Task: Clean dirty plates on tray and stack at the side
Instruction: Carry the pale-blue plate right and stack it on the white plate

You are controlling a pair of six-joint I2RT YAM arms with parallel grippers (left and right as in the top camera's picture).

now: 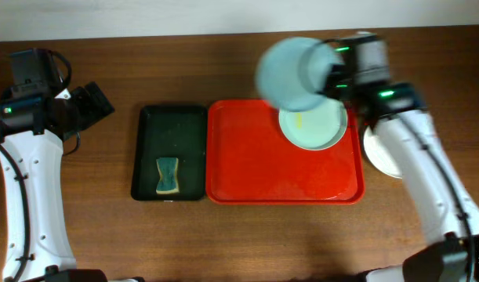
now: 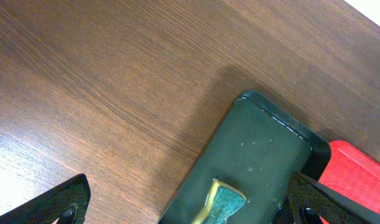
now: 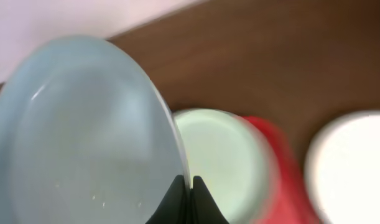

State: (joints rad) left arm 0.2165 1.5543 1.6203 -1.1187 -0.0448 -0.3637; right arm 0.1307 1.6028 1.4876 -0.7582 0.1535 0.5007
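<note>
My right gripper (image 1: pixel 333 74) is shut on the rim of a pale blue plate (image 1: pixel 294 73) and holds it tilted in the air above the far edge of the red tray (image 1: pixel 255 168). In the right wrist view the fingers (image 3: pixel 190 186) pinch that plate (image 3: pixel 84 137) edge-on. A pale green plate (image 1: pixel 317 125) with a yellowish smear lies in the tray's far right corner, also in the right wrist view (image 3: pixel 221 155). A white plate (image 1: pixel 380 153) lies on the table right of the tray. My left gripper (image 2: pixel 190 205) is open and empty, above the bare table just left of the dark green tray.
A narrow dark green tray (image 1: pixel 170 153) stands left of the red tray and holds a green and yellow sponge (image 1: pixel 168 176), also seen in the left wrist view (image 2: pixel 224 202). Bare wooden table surrounds both trays.
</note>
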